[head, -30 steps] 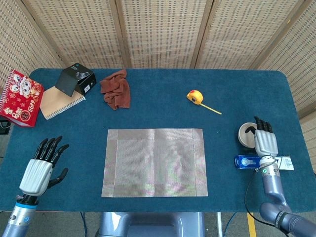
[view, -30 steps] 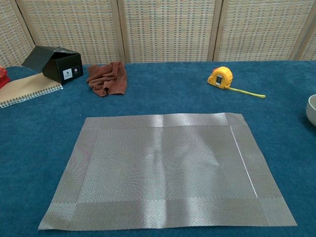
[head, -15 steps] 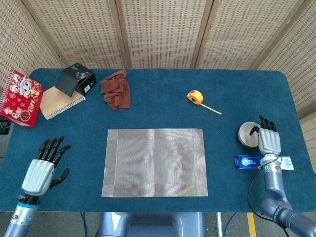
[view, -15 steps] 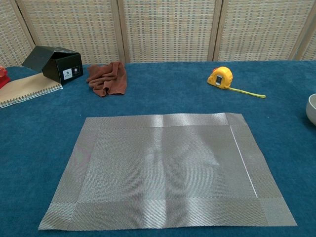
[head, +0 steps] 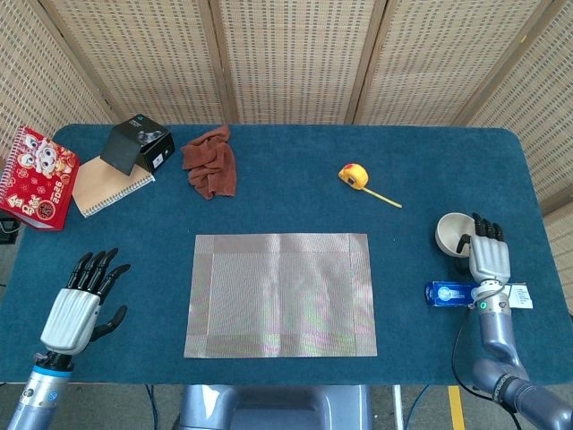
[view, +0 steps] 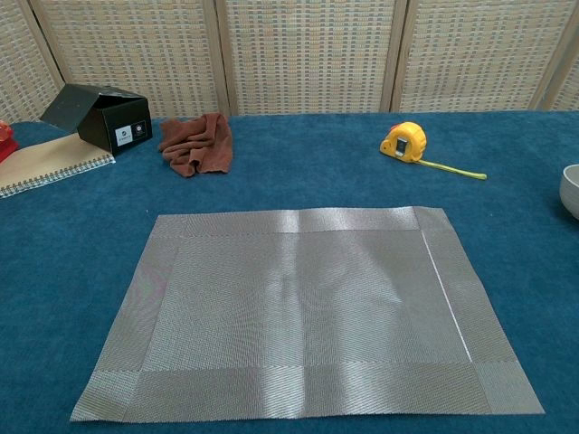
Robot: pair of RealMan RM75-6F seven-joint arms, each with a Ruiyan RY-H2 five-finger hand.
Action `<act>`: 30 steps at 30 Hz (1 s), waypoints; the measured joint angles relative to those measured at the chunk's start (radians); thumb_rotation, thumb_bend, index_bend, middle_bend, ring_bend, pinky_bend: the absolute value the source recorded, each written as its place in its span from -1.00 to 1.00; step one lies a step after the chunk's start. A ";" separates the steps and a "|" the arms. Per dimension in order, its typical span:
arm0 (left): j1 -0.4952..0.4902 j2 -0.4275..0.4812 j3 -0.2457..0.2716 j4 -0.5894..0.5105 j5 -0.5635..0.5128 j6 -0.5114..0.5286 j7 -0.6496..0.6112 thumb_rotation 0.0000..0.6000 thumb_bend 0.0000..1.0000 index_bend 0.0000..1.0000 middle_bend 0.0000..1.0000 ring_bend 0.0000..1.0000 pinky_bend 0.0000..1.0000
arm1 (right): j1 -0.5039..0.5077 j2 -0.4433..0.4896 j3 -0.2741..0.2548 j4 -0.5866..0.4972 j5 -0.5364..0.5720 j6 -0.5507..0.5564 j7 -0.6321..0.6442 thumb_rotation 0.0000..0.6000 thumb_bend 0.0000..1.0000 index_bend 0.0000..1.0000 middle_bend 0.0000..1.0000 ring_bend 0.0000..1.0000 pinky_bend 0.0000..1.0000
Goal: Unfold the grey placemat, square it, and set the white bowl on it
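Note:
The grey placemat (head: 280, 294) lies unfolded and flat at the table's front centre, its edges roughly parallel to the table edge; it fills the chest view (view: 303, 312). The white bowl (head: 450, 232) stands upright on the blue cloth to the mat's right, and only its rim shows at the right border of the chest view (view: 570, 190). My right hand (head: 489, 257) is just right of the bowl, fingers bent and pointing away, thumb at the bowl's near rim. My left hand (head: 77, 305) hovers at the front left, fingers spread, holding nothing.
A blue packet (head: 452, 292) and a white label (head: 520, 296) lie under my right wrist. A yellow tape measure (head: 354, 175) sits behind the mat. At the back left are a brown cloth (head: 211, 161), a black box (head: 137, 143), a spiral notebook (head: 109, 186) and a red book (head: 36, 176).
My right hand has drifted right, uncovering more of the bowl, and the bowl has shifted slightly away and right. My left hand has sunk a little. The mat has not moved.

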 measured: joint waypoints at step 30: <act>0.005 -0.005 -0.017 0.010 0.001 -0.002 -0.018 1.00 -0.32 -0.64 -1.00 -1.00 -1.00 | -0.026 0.047 -0.012 -0.183 -0.099 0.118 -0.003 1.00 0.17 0.35 -0.94 -1.00 -1.00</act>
